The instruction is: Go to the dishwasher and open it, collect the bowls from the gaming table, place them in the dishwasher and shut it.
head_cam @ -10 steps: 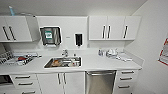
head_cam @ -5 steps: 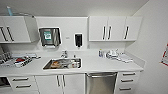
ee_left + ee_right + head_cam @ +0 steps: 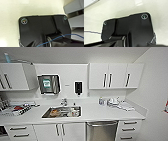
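Right now you face the kitchenette, and the dishwasher (image 3: pixel 101 130) sits under the white counter (image 3: pixel 100 112), just right of the sink (image 3: pixel 61 112) and left of a stack of drawers (image 3: pixel 128 129). Its stainless front is closed. Judging by its build, the door is stiff and fairly heavy, hinged low, so it should swing down toward you; the smooth steel panel gives no purchase, so take hold of the horizontal bar handle (image 3: pixel 101 124) along its top edge and pull evenly from the middle.

You have 1 dishwasher, 1 sink holding some dishes, and 3 drawer fronts to its right. Above the counter's right part hang 3 white cabinet doors (image 3: pixel 112 75).

Both wrist views look past the dark robot plates onto pale surfaces, so you cannot tell how the jaws of either arm stand or whether they hold anything.
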Available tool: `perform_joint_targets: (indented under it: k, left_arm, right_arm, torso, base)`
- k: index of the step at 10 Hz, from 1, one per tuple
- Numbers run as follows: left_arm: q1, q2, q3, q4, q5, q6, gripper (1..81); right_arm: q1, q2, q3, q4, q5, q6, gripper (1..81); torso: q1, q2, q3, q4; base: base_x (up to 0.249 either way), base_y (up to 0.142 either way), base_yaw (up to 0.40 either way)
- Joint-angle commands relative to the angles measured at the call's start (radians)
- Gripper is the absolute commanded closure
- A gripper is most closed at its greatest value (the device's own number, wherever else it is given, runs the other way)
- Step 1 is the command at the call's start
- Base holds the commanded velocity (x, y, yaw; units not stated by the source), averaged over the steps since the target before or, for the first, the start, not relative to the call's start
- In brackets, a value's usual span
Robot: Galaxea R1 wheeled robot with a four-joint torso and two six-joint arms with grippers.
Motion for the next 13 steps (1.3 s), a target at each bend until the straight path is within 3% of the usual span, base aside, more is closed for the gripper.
perform_joint_targets:
  k: [1,13]
  left_arm:
    - [-0.061,-0.014,0.008,-0.011,0.059,0.004,1.0]
    - [-0.061,-0.011,0.008,-0.011,0.059,0.004,1.0]
  right_arm:
    - [0.048,-0.016,0.015,-0.015,-0.046,-0.003,1.0]
    - [0.050,-0.013,0.010,-0.014,-0.046,-0.003,1.0]
  torso:
    - [0.000,0.000,0.000,0.000]
    - [0.000,0.000,0.000,0.000]
  base:
    - [0.108,0.000,0.000]
    - [0.111,0.000,0.000]
